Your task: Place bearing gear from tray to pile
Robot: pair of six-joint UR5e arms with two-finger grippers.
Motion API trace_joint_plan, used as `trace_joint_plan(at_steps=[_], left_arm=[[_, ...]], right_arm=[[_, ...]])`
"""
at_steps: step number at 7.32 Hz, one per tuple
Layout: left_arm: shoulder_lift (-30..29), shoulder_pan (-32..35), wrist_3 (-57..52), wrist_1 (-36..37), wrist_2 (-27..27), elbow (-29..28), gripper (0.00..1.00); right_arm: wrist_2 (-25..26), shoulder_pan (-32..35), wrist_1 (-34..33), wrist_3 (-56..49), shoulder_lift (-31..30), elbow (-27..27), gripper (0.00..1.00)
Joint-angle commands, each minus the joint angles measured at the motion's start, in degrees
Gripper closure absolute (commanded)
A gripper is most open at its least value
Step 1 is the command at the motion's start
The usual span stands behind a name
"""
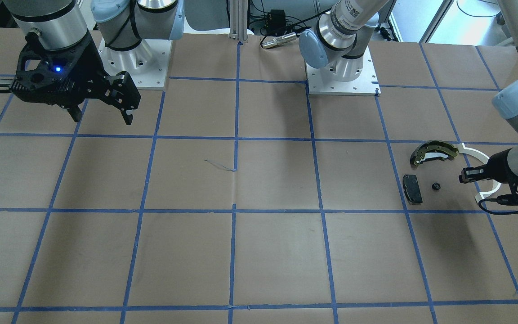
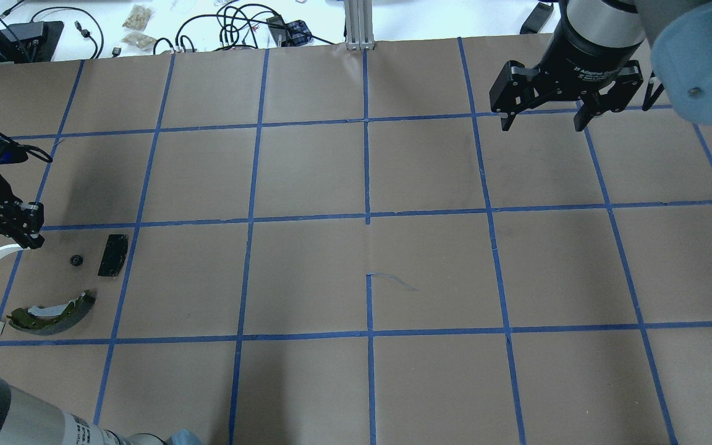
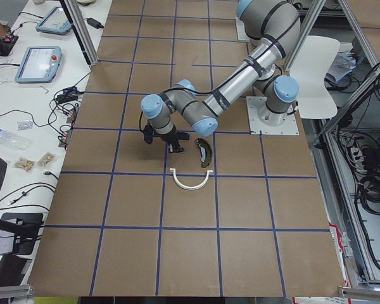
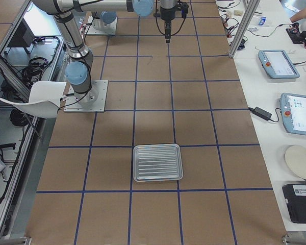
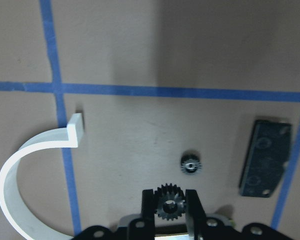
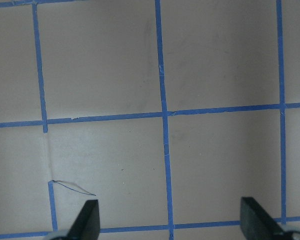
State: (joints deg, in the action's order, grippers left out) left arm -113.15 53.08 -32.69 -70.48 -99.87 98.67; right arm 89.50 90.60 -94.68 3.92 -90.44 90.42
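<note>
Btwn left pincer (image 5: 170, 194) jaws (clamped), bearing gear (image 5: 169, 205)

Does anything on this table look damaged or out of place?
A thin blue streak curls off the end of a grid tape line near the centre of the table, like a peeled tape sliver or pen mark. Nothing else stands out.

Obstacles: white arc strip (image 5: 45, 140), loose bearing gear (image 5: 191, 163), black pad (image 5: 266, 157); bare paper gaps between, wider on arc's side
</note>
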Motion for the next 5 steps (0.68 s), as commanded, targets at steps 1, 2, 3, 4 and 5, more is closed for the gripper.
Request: trace_joint_plan(at_steps=[1, 2, 3, 4, 5], left_arm=[[-0.4, -0.3, -0.3, 2.9, 0.5, 2.4, 1.0], [-0.6, -0.3, -0.3, 2.9, 1.9, 2.5, 1.0], [-1.2, -0.3, -0.4, 3.0, 1.9, 2.3, 1.0], [-1.8, -0.3, -0.4, 3.4, 2.0, 2.4, 1.0], [-2.3, -0.3, -0.4, 3.4, 1.9, 2.5, 1.0]], right_arm=[[-0.1, 0.0, 0.0, 0.0, -0.1, 0.1, 0.0], [-0.1, 0.0, -0.1, 0.0, -0.1, 0.2, 0.0], [-0.1, 0.0, -0.1, 0.0, -0.1, 0.1, 0.0], [-0.1, 0.0, -0.1, 0.0, -0.1, 0.2, 0.0], [-0.1, 0.0, -0.1, 0.0, -0.1, 0.3, 0.0]])
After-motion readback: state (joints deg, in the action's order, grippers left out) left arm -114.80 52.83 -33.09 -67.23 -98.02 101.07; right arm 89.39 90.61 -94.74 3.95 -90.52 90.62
